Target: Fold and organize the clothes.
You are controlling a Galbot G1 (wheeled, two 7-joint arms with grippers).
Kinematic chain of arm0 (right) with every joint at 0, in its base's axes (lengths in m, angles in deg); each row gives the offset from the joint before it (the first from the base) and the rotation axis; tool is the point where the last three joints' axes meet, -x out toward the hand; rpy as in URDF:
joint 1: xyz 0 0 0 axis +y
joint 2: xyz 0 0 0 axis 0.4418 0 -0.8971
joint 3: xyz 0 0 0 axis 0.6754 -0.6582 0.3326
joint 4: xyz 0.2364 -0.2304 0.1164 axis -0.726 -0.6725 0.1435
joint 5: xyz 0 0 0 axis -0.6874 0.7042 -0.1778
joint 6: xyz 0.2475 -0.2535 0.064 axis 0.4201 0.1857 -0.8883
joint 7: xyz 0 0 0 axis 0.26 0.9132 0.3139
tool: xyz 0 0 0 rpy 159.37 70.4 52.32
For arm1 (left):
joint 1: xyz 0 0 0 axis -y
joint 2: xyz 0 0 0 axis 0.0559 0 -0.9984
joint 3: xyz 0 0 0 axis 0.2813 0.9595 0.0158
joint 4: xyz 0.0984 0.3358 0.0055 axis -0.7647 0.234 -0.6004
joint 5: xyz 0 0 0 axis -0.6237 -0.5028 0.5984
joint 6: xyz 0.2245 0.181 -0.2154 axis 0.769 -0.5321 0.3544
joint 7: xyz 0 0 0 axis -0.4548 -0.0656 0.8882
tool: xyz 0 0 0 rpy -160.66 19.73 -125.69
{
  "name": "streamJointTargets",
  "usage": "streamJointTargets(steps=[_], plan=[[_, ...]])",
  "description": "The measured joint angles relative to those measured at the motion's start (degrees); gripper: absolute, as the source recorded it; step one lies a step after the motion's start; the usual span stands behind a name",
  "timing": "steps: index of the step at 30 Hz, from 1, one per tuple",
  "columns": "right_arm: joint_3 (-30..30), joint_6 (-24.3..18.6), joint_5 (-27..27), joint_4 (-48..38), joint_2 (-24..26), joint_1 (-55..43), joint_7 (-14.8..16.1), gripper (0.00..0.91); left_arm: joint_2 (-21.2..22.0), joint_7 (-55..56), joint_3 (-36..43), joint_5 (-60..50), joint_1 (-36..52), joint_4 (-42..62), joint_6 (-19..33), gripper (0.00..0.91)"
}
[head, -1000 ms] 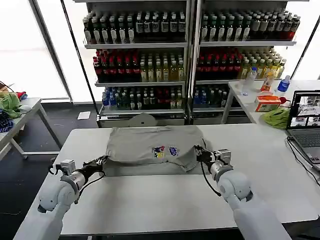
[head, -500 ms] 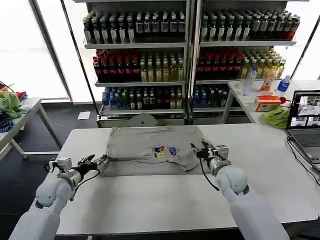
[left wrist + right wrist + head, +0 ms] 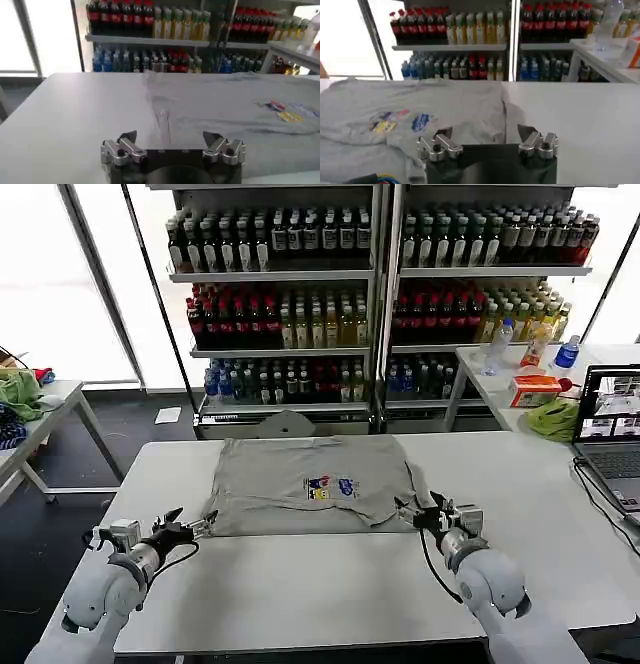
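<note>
One of the clothes, a light grey short-sleeved shirt (image 3: pixel 300 479) with a small multicolour chest print (image 3: pixel 330 487), lies spread on the white table (image 3: pixel 300 584). My left gripper (image 3: pixel 190 522) hovers open just off the shirt's near left corner. My right gripper (image 3: pixel 415 506) is open beside the near right corner. In the left wrist view the left gripper (image 3: pixel 170 137) holds nothing, and the shirt (image 3: pixel 225 107) lies beyond it. The right wrist view has the right gripper (image 3: pixel 485 132) spread wide over the shirt's edge (image 3: pixel 420 110), gripping nothing.
A laptop (image 3: pixel 612 429) sits at the table's right edge. Behind it a side table carries a green cloth bundle (image 3: pixel 553 419) and bottles. Another table at far left holds green cloth (image 3: pixel 20 392). Bottle shelves (image 3: pixel 380 284) stand behind.
Both grippers have drawn back from the shirt's side edges toward the table's near edge. The shirt has settled flat.
</note>
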Motion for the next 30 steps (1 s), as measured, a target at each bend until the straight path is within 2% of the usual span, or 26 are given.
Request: streamJointTargets(steps=[1,2,3,4,12,14,15,16,30], plan=[[0.02,0.02,-0.12,0.07,-0.03,0.32,-0.09,0.907,0.33,-0.11,0.02,-0.2,-0.21,-0.03,0.0,0.907],[0.02,0.04,-0.24,0.09,-0.11,0.58,-0.25,0.715,0.58,-0.19,0.05,-0.29,-0.36,-0.04,0.0,0.907],[0.01,0.04,-0.28,0.1,-0.17,0.76,-0.43,0.191,0.79,-0.25,0.05,-0.37,-0.48,-0.04,0.0,0.907],[-0.06,0.05,-0.31,0.1,-0.2,0.91,-0.59,0.0,0.97,-0.35,0.08,-0.45,-0.57,0.01,0.0,0.907],[-0.62,0.09,-1.32,-0.04,0.02,2.04,-1.07,0.0,2.14,-0.69,0.37,-0.36,-0.93,1.36,0.0,0.907],[-0.74,0.1,-1.47,-0.06,0.03,2.1,-1.09,0.0,2.36,-0.73,0.27,-0.14,-0.99,1.67,0.0,0.524],[-0.78,0.1,-1.55,-0.08,0.02,2.11,-1.15,0.0,2.41,-0.78,0.26,0.03,-1.09,1.77,0.0,0.081],[-0.84,0.1,-1.6,-0.1,-0.01,2.11,-1.17,0.0,2.43,-0.78,0.25,0.16,-1.13,1.79,0.01,0.0],[-1.57,0.12,-2.75,0.09,0.62,2.71,-0.98,0.0,2.42,-1.58,-0.66,2.22,-2.64,1.31,0.14,0.0]])
